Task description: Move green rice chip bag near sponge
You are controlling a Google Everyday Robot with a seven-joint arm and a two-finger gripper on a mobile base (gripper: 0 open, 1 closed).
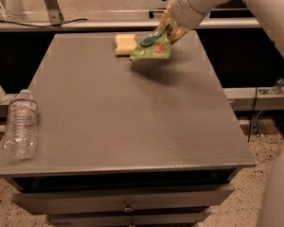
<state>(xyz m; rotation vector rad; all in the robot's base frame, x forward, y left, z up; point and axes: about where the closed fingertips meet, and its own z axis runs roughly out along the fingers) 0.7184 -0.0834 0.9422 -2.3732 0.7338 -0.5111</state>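
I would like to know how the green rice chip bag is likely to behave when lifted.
The gripper, over the far side of the table, is shut on the green rice chip bag, which hangs slanted from one end near the sponge, so probably floppy. Held above its shadow by that one pinch, it seems light and might swing.

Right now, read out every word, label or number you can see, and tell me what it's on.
No text is readable.
Bag, held up by the gripper over the table's far side beside the sponge: dark green oval, lettering too blurred to read.
Bottle, lying at the table's left edge: label print too small to read.
Sponge: no markings.
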